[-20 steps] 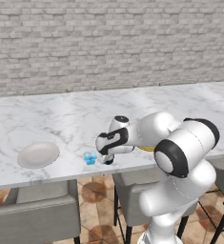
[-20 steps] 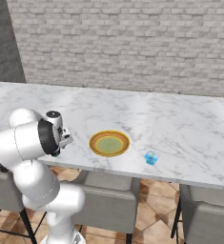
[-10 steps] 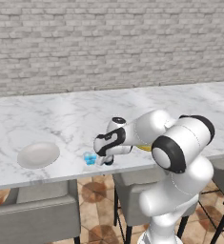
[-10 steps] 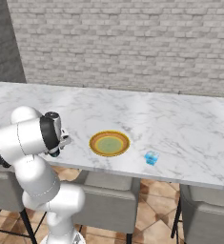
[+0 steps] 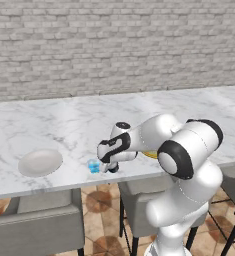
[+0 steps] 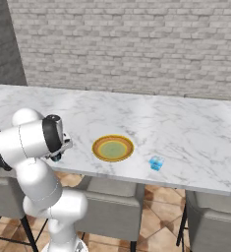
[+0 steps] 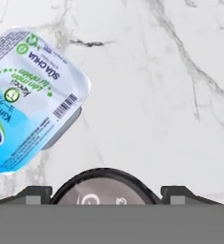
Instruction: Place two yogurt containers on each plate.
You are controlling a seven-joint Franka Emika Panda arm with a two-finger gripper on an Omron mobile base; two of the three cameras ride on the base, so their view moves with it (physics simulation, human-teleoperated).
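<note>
Pincer point(image 5: 109, 167) sits low at the worktop's point(image 5: 64, 125) front edge; jaw state cannot be told. Black mauve-brown-topped yogurt container point(image 7: 104, 188) lies between its tips, light blue yogurt container point(image 5: 93, 166) just beside. Off-white plate point(image 5: 40, 162) and yellow-rimmed plate point(image 6: 112, 147) both bare: no placement done, four outstanding.

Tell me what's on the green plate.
Nothing: the green plate shows a bare centre inside its orange rim. A blue yogurt cup sits apart on the counter beside it.
</note>
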